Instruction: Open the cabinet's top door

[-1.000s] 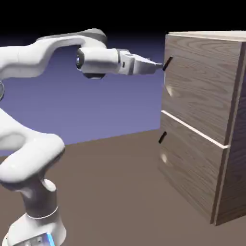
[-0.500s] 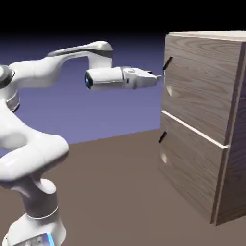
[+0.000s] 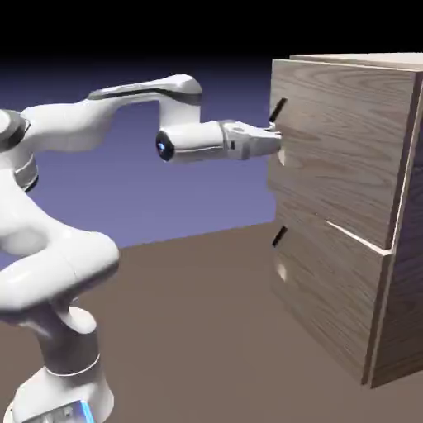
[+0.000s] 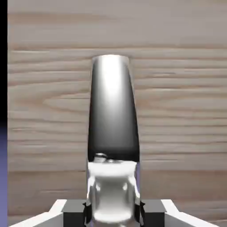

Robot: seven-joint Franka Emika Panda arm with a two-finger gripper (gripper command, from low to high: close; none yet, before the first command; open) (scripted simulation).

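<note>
The cabinet [image 3: 396,273] of grey-brown wood grain stands at the exterior view's right. Its top door [image 3: 339,157] sticks out a little from the lower panel along its handle edge. The door's black bar handle [image 3: 279,107] slants near that edge. My gripper [image 3: 274,137] reaches in level from the left and is shut on the handle's lower part. In the hand view the handle [image 4: 113,111] rises as a dark glossy bar between the grey fingertips [image 4: 73,212], and my gripper [image 4: 113,213] clamps its base, with the door's wood [image 4: 177,97] filling the background.
The lower panel [image 3: 330,289] has its own black handle [image 3: 279,236] below my hand and sits flush. The white arm arches from the lower left across the brown table [image 3: 198,330].
The hand moved right and down to the handle, and the fingers went from open to shut on it. The top door's handle edge has come out a little toward the arm.
</note>
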